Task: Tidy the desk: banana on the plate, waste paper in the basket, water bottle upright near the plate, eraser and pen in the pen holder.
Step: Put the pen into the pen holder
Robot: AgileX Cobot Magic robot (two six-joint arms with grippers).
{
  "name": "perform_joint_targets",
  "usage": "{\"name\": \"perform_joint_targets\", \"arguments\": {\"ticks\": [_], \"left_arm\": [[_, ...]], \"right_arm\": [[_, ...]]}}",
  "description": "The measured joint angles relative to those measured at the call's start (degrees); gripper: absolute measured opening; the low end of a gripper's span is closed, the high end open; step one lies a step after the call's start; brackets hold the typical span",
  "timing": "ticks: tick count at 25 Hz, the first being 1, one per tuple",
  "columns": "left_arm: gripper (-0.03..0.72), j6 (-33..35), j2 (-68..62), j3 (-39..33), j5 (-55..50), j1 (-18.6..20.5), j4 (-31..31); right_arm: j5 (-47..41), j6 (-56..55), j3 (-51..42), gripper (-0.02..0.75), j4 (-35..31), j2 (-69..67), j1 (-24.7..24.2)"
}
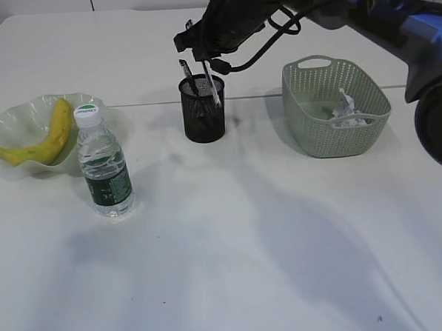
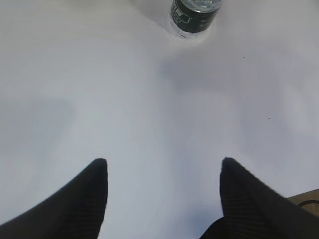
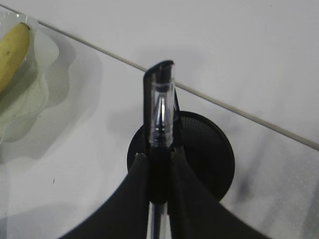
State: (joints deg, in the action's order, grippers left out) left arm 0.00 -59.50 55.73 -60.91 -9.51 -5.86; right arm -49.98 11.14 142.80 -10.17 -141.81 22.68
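Note:
My right gripper (image 1: 213,63) reaches across from the right and is shut on a clear-barrelled pen (image 1: 212,88). It holds the pen upright with the lower end outside the black mesh pen holder (image 1: 203,114). In the right wrist view the jaws (image 3: 159,154) clamp the pen (image 3: 160,107) over the holder's mouth (image 3: 209,154). The banana (image 1: 45,136) lies on the pale green plate (image 1: 4,121). The water bottle (image 1: 105,168) stands upright beside the plate. Crumpled waste paper (image 1: 348,111) lies in the green basket (image 1: 337,141). My left gripper (image 2: 163,164) is open over bare table, below the bottle's base (image 2: 194,15). No eraser shows.
A seam line (image 1: 269,96) crosses the white table behind the holder. The right arm and its cable hang above the holder and the basket. The plate's edge and the banana (image 3: 12,55) show at the left of the right wrist view.

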Motion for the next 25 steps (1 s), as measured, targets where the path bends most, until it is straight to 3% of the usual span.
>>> {"name": "perform_joint_targets", "arguments": {"ticks": [25], "left_arm": [[0.496, 0.0, 0.0, 0.0, 0.33, 0.0, 0.19]], "right_arm": [[-21.45, -2.28, 0.0, 0.05, 5.53, 10.3, -0.22]]}}
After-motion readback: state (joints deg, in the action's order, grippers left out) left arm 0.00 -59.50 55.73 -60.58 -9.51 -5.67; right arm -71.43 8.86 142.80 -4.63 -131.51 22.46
